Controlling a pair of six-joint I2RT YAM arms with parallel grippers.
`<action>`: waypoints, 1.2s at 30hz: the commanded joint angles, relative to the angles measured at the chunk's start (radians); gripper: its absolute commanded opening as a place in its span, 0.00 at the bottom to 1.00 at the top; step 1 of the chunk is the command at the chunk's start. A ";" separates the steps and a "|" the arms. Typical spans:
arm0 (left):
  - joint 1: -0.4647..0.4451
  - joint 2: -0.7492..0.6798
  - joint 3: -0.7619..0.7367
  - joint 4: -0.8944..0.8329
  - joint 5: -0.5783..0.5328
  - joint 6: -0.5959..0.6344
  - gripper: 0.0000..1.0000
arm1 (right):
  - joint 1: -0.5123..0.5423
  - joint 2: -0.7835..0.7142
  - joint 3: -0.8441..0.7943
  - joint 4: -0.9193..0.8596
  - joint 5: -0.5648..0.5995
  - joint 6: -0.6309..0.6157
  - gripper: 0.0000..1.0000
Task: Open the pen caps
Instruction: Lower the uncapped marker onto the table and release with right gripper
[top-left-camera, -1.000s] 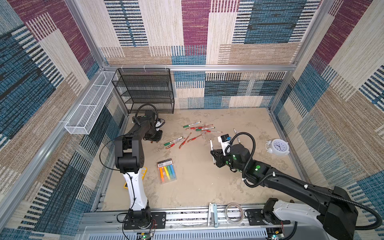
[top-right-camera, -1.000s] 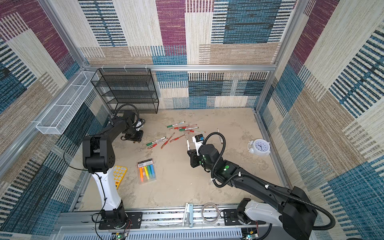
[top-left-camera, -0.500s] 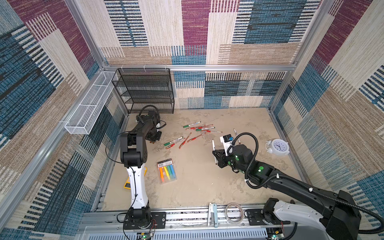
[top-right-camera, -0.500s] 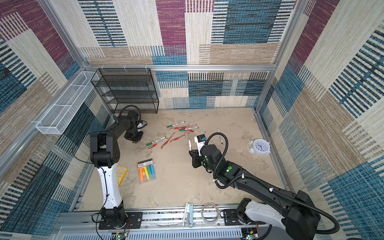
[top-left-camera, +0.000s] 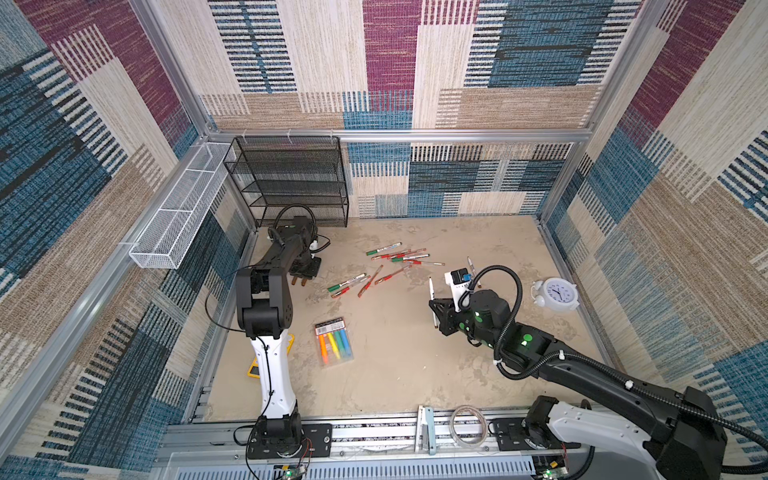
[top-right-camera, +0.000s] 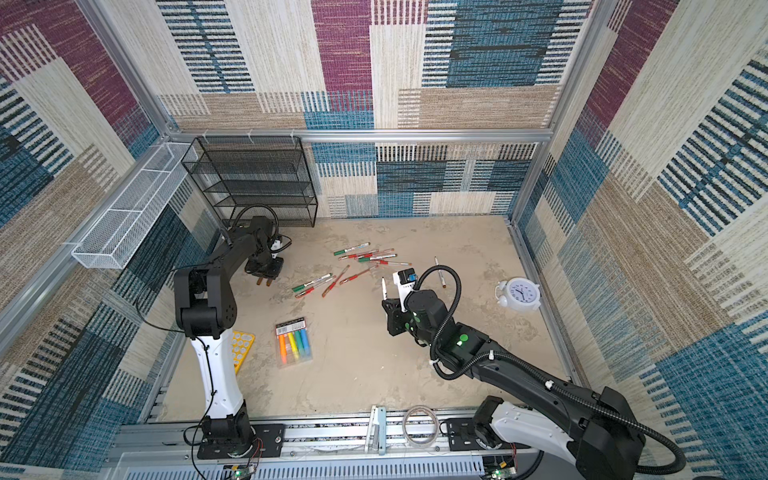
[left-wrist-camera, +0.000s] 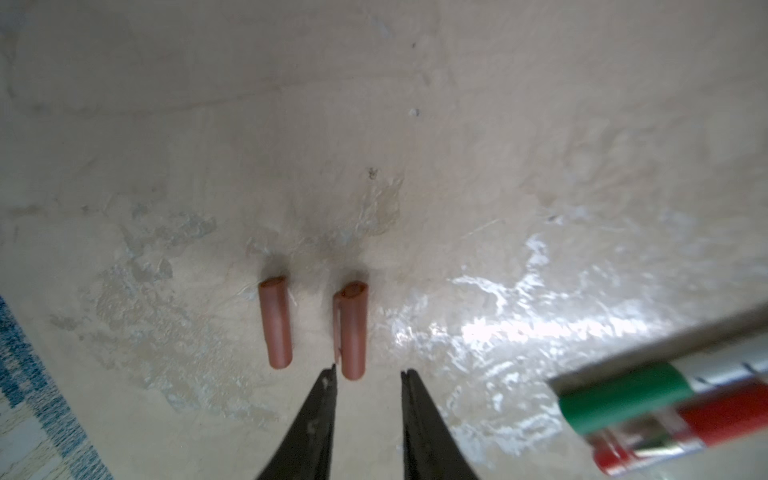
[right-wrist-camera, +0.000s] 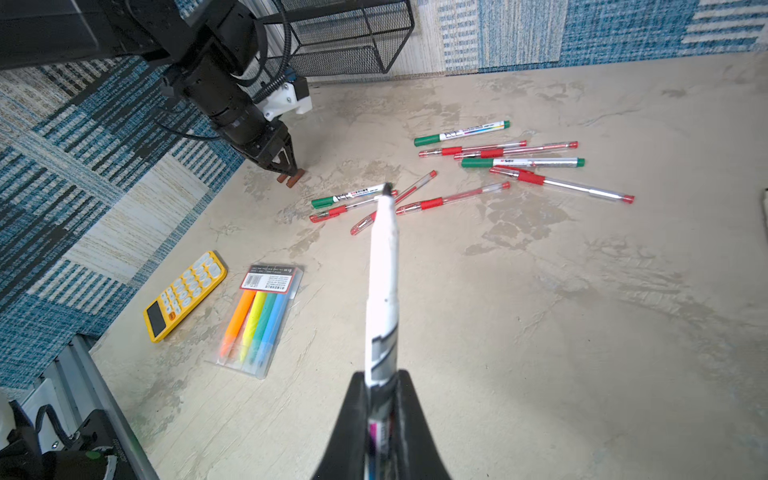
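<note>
Two brown caps (left-wrist-camera: 274, 322) lie before the left gripper (left-wrist-camera: 369, 370), jaws narrowly parted, empty. The right gripper (right-wrist-camera: 381, 374) clamps one uncapped marker (right-wrist-camera: 384, 257); nine more pens (right-wrist-camera: 453, 200) lie near the caps.

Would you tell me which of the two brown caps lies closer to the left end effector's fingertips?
The clipped cap, just ahead of the gap in the open left end effector; the plain cap lies alongside, outside that gap.
</note>
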 joint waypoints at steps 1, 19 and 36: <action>-0.009 -0.060 -0.026 -0.015 0.036 -0.008 0.33 | 0.002 -0.001 0.015 -0.006 0.018 -0.002 0.00; -0.026 -0.867 -0.647 0.281 0.345 -0.035 0.73 | -0.207 0.202 0.214 -0.112 -0.033 -0.179 0.00; 0.023 -1.174 -0.921 0.426 0.542 -0.059 0.89 | -0.470 0.608 0.579 -0.285 -0.112 -0.393 0.00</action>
